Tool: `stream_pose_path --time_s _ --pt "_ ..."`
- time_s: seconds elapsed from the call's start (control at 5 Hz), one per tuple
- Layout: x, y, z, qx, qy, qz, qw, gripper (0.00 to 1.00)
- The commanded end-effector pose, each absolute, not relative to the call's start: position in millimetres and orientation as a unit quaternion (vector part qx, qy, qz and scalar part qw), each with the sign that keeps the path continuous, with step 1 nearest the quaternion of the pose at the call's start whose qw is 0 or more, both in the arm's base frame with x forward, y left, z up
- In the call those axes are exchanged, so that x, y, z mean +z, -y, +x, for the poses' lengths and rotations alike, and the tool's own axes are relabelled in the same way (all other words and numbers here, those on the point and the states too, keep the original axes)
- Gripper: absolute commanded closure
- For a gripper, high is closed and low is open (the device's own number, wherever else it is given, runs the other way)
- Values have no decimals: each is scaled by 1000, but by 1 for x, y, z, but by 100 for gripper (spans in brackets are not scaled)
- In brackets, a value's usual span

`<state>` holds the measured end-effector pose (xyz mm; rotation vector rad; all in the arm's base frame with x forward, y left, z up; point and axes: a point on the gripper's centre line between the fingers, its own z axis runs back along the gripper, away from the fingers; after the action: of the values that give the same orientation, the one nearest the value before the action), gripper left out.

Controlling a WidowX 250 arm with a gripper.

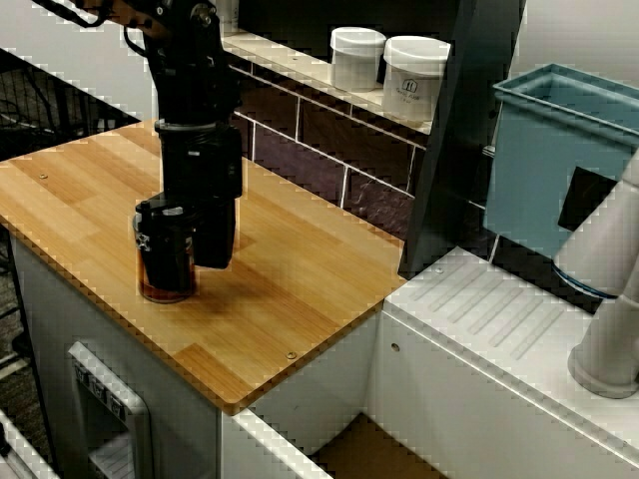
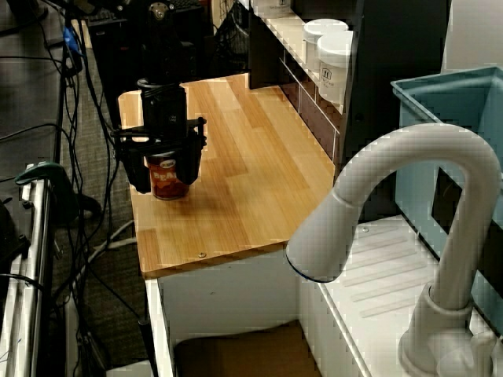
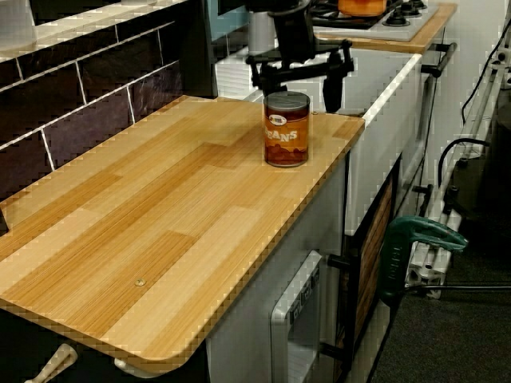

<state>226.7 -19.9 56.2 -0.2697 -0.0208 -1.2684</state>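
Can of beans (image 3: 287,132) stands upright on the wooden counter (image 3: 160,223), near the front edge and well apart from the tiled back wall. Red-brown label with "BEANS" partly readable, silver lid on.

End effector (image 3: 293,94) hangs beside the can, on its sink side, with its jaws spread wide. In the low view along the counter, one finger (image 3: 329,88) sits to each side of the can and reaches below the height of the lid. Both fingers stand wider than the can, with gaps showing and no contact visible.

The view past the faucet shows dark fingers flanking the can, the right one overlapping its edge. From above, the black arm body hides most of the can and only its base shows.

Surroundings:
- Two white jars (image 1: 356,57) on the ledge above the tiles.
- Teal bin (image 1: 559,160) beyond the dark upright post.
- White faucet (image 2: 409,204) over the ribbed draining board.
- Green clamp (image 3: 419,239) low at the counter's side.
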Motion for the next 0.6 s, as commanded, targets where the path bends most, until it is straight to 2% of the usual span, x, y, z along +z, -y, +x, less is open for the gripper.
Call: stream_pose_path --time_s 0.0,0.2,0.4 --pt "59 -11 236 -637 -14 -151 755 0" --pt "62 -18 240 -672 -17 -153 724 0" --pt "63 -26 243 -701 -29 -132 700 0"
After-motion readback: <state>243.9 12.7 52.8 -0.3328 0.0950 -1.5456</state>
